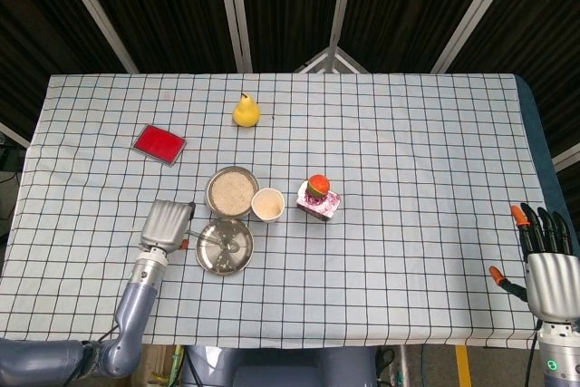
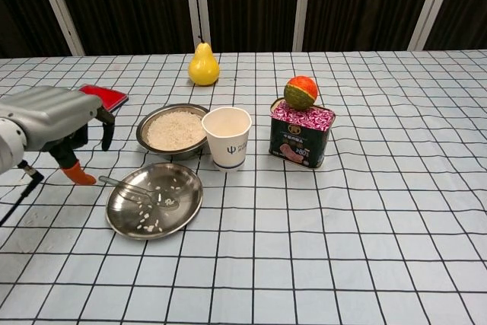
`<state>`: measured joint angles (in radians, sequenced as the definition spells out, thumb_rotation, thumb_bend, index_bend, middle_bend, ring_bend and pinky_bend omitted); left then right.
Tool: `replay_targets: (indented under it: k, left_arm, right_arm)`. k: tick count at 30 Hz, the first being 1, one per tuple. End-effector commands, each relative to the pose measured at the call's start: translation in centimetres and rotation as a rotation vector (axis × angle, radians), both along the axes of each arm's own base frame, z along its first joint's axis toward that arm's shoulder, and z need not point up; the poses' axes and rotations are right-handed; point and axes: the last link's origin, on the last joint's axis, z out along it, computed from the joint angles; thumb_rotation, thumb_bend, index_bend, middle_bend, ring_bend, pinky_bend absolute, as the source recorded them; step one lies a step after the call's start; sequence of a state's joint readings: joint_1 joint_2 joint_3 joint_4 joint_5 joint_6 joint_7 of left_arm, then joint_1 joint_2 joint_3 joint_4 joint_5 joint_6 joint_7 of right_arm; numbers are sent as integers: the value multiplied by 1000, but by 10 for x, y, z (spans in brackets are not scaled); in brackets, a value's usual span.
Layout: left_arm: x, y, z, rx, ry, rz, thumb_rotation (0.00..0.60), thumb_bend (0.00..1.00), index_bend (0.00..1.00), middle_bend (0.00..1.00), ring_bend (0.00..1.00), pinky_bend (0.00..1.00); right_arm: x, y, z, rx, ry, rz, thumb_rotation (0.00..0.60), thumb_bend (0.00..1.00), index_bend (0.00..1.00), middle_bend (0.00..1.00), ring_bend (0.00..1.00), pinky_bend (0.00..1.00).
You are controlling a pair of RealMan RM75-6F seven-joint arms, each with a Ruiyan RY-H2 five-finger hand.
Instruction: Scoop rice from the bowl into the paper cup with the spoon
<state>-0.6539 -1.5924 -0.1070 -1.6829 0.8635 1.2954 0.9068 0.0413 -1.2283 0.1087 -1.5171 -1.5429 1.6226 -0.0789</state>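
Observation:
A steel bowl of rice [image 1: 232, 191] [image 2: 173, 129] stands left of centre, and the white paper cup [image 1: 267, 204] [image 2: 227, 137] is beside it on the right. In front of them is a flat steel plate [image 1: 214, 260] [image 2: 137, 220] with loose grains scattered on it. The spoon [image 2: 141, 192] [image 1: 201, 239] lies in the plate, its handle pointing left over the rim. My left hand [image 1: 166, 224] [image 2: 50, 117] hovers just left of the handle, with an orange fingertip close to it but apart. My right hand [image 1: 547, 266] is off the table's near right corner, fingers spread and empty.
A yellow pear [image 1: 246, 111] [image 2: 203, 65] stands behind the bowl. A red card [image 1: 159, 143] [image 2: 108, 97] lies at the far left. A tin can [image 1: 320, 201] [image 2: 301, 136] with an orange-green ball on top stands right of the cup.

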Motion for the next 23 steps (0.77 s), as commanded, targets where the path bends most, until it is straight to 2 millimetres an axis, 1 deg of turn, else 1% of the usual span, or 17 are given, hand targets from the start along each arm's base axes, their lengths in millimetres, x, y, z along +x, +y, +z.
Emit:
replay_targets:
  k: [1,3,4,6,9,10,12,13,14,15,16,17,21,23]
  left_arm:
    - [-5,-4,23,41,-44,-13,600,131,441,974,999,1000]
    - [-10,-7,39,71,-63,-23,600,131,426,926,976,999]
    - [-14,-10,47,89,-76,-23,600,131,406,873,937,982]
    - [-21,-16,60,115,-98,-26,600,131,342,746,828,903]
    - [-39,-32,85,157,-121,-32,600,131,178,454,557,650]
    - [-44,-37,90,166,-128,-30,600,130,102,313,425,529]
    - [-57,-52,103,181,-153,-26,600,117,24,125,248,373]
    - [-62,-59,108,186,-162,-23,600,100,3,50,153,292]
    - [-68,-66,113,190,-171,-24,600,84,0,14,88,222]
    - [-74,-75,119,195,-178,-25,600,73,0,1,49,165]
    - [-80,-83,124,200,-177,-27,600,61,0,0,15,95]
    - [-85,-90,128,201,-171,-33,600,54,0,0,1,48]
    - [-105,-112,141,213,-144,-31,600,47,0,0,0,5]
    - [-110,-116,144,216,-144,-22,600,47,0,0,0,0]
  right_arm:
    - [0,0,0,1,1,-2,600,177,50,104,0,0]
    - [0,0,0,2,2,-4,600,177,50,104,0,0]
    - [0,0,0,2,2,-4,600,177,50,103,0,0]
    - [0,0,0,1,2,-4,600,176,50,104,0,0]
    - [0,0,0,3,3,-4,600,176,50,103,0,0]
    - [0,0,0,3,3,-4,600,176,50,103,0,0]
    - [0,-1,0,5,5,-4,600,177,50,104,0,0]
    - [0,-1,0,5,6,-4,600,176,50,104,0,0]
    - [0,-1,0,7,6,-5,600,176,50,104,0,0]
    - [0,-1,0,8,7,-5,600,176,50,104,0,0]
    - [0,-1,0,10,9,-7,600,176,50,104,0,0]
    - [0,-2,-1,13,11,-9,600,176,50,104,0,0]
    - [0,-3,-1,17,17,-15,600,177,50,103,0,0]
    - [0,-3,-1,18,18,-17,600,177,50,103,0,0]
